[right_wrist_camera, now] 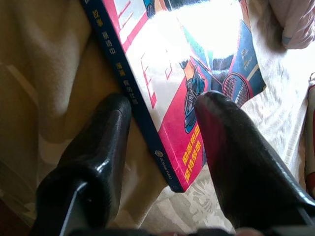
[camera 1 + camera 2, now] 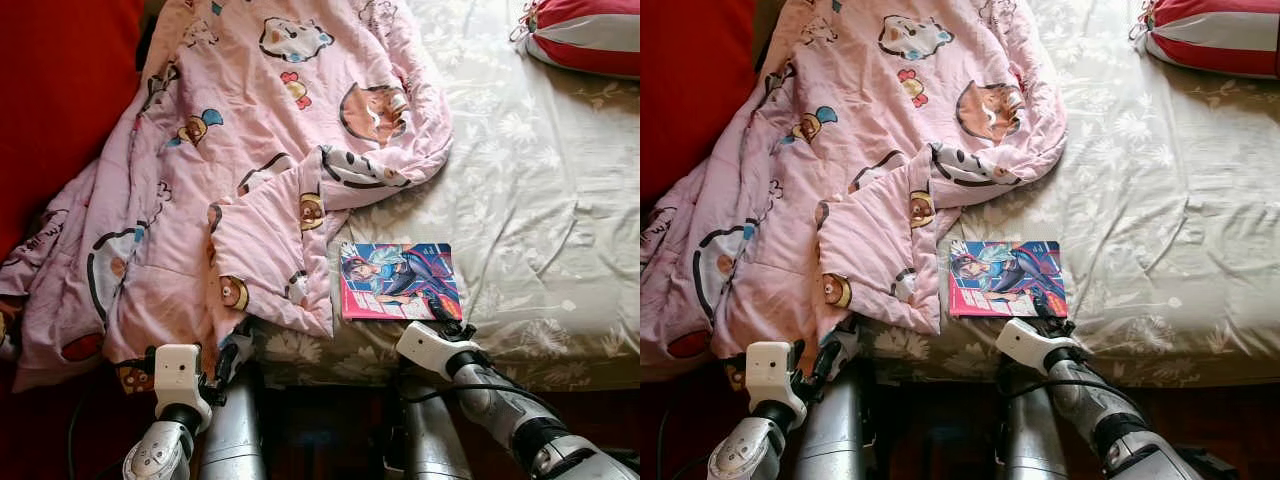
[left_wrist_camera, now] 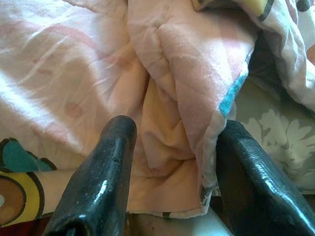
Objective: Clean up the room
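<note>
A pink cartoon-print blanket [image 2: 230,170] lies rumpled over the left half of the bed and hangs over its near edge. My left gripper [image 2: 238,350] is at that hanging edge. In the left wrist view it stands open [image 3: 178,129] with a fold of the blanket [image 3: 187,73] between its fingers. A colourful comic book [image 2: 400,282] lies flat on the sheet near the front edge. My right gripper [image 2: 447,318] is at the book's near right corner. It is open [image 1: 165,105], with one finger over the cover [image 1: 197,73] and the other beside the spine.
The bed has a pale floral sheet [image 2: 540,200], bare on the right. A red and white striped cushion [image 2: 590,35] lies at the far right corner. A red surface [image 2: 60,90] stands along the left. Dark floor [image 2: 320,420] runs below the bed's front edge.
</note>
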### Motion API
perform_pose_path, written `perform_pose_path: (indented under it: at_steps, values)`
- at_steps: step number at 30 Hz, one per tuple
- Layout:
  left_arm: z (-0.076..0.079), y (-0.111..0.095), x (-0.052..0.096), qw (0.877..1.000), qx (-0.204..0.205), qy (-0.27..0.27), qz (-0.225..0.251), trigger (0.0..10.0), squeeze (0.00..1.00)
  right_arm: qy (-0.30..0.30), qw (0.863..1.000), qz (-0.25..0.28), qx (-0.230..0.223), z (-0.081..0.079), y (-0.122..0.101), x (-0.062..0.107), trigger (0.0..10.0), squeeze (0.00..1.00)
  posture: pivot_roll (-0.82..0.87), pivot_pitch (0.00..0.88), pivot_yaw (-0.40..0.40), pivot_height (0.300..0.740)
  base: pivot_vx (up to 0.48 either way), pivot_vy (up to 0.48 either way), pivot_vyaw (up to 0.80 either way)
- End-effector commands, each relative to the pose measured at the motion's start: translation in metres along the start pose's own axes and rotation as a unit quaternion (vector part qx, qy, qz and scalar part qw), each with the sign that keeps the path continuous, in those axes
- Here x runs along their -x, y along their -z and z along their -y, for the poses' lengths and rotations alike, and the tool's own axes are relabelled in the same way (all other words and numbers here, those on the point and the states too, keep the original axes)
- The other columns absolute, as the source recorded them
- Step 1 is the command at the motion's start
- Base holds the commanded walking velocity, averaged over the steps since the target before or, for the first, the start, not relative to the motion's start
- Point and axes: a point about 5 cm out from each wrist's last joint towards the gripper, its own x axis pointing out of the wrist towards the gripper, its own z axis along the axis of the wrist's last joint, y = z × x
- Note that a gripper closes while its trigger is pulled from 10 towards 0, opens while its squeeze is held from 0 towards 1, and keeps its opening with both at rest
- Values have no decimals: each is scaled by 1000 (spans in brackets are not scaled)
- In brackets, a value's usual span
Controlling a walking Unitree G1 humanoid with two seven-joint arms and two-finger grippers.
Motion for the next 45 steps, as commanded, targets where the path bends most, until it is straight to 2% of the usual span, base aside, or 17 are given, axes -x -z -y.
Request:
perform_pose_path:
  at_steps: [1, 8, 13, 16, 21, 25, 31, 37, 41, 45]
  values:
    - [-3, 5, 7, 1000, 2, -6, -14, 10000, 0, -11, 1000, -10, 4, -6, 7, 4, 10000, 0, 158, 351, -15, 582, 0, 0, 0]
    - [-4, 7, 16, 1000, 1, -10, -20, 10000, 0, -18, 1000, -3, 18, -11, 9, 8, 10000, 0, 169, 373, -17, 582, 0, 0, 0]
    - [-5, 5, 25, 1000, 0, -13, -21, 10000, 0, -2, 999, -2, 34, -8, 14, 10, 10000, 0, 180, 402, -17, 582, 0, 0, 0]
    - [-6, 5, 29, 1000, 0, -16, -22, 10000, 0, 22, 998, 1, 52, -2, 17, 10, 10000, 0, 184, 413, -13, 582, 0, 0, 0]
    - [-9, 1, 33, 1000, -4, -20, -21, 10000, 0, 88, 994, 12, 71, 20, 17, 6, 10000, 0, 198, 432, -10, 582, 0, 0, 0]
    - [-10, -3, 34, 1000, -5, -22, -21, 10000, 0, 108, 991, 19, 78, 30, 13, 2, 10000, 0, 205, 444, -11, 582, 0, 0, 0]
    - [-10, -2, 39, 999, -6, -23, -26, 10000, 0, 79, 994, 25, 77, 24, 6, -1, 10000, 0, 206, 464, -16, 582, 0, 0, 0]
    - [-6, 1, 51, 999, -3, -26, -37, 10000, 0, 62, 994, 39, 82, 9, 2, 2, 10000, 0, 218, 485, -19, 582, 0, 0, 0]
    - [-7, 0, 54, 999, -3, -28, -38, 10000, 0, 61, 994, 40, 84, 7, 3, 3, 10000, 0, 223, 492, -20, 582, 0, 0, 0]
    - [-7, -3, 59, 999, -4, -32, -38, 10000, 0, 71, 993, 38, 91, 12, 3, 2, 10000, 0, 227, 513, -23, 582, 0, 0, 0]
